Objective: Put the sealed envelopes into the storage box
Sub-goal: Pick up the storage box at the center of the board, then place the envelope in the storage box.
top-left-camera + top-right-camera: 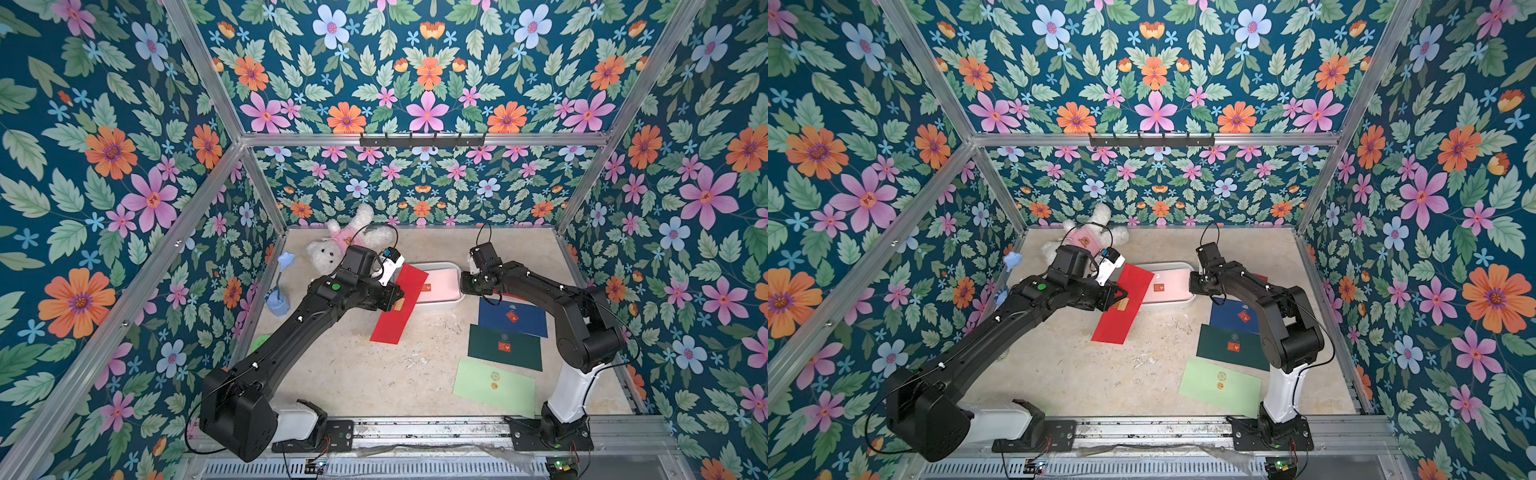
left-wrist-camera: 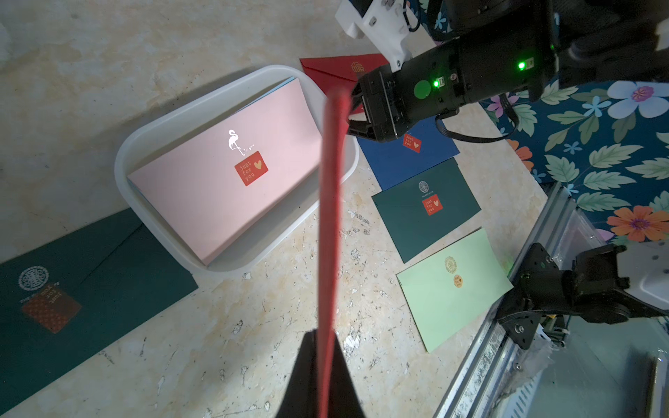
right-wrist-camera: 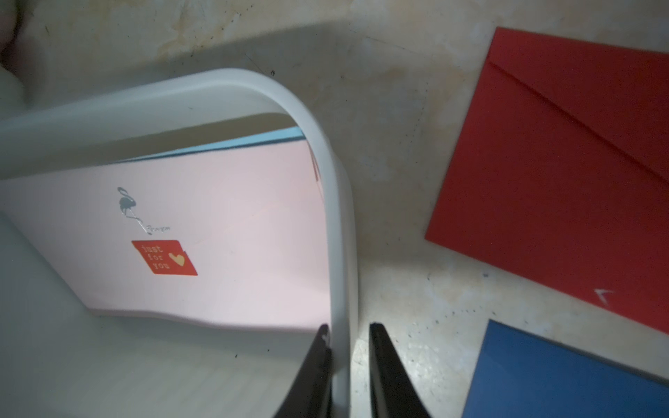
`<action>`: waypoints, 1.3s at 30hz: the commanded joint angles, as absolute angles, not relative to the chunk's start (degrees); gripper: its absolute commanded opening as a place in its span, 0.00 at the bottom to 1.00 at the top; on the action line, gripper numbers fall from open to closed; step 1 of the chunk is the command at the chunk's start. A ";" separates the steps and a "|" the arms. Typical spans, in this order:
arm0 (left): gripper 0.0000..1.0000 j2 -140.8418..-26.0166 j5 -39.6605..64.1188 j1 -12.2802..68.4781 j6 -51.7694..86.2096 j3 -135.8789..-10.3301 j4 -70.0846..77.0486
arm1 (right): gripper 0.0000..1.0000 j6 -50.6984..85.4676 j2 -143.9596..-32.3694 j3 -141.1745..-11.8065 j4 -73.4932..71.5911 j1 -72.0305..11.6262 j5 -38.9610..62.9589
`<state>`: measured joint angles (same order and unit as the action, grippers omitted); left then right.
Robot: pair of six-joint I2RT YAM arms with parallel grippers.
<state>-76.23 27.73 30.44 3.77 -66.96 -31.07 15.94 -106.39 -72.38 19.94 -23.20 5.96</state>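
My left gripper (image 2: 327, 334) is shut on a red envelope (image 1: 399, 307), held on edge and tilted across the left end of the storage box (image 1: 432, 264). The envelope shows edge-on (image 2: 331, 217) in the left wrist view. A pink envelope (image 2: 217, 188) with a red sticker lies in the white box, with a light blue edge (image 3: 235, 144) under it. My right gripper (image 3: 349, 329) straddles the box's right wall, one finger inside and one outside, closing on it. Navy (image 1: 513, 318), dark green (image 1: 505, 347) and light green (image 1: 494, 386) envelopes lie at the right.
A second red envelope (image 3: 561, 163) lies beside the box under my right arm. Another dark green envelope (image 2: 72, 289) lies left of the box. A white teddy bear (image 1: 349, 241) and a blue cup with a flower (image 1: 278, 301) sit at the back left. A metal rail (image 1: 415, 428) runs along the front.
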 commanded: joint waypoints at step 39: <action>0.00 -87.79 43.22 30.94 -16.08 -75.38 -50.98 | 0.00 -6.06 -84.52 -62.27 29.75 -35.30 14.11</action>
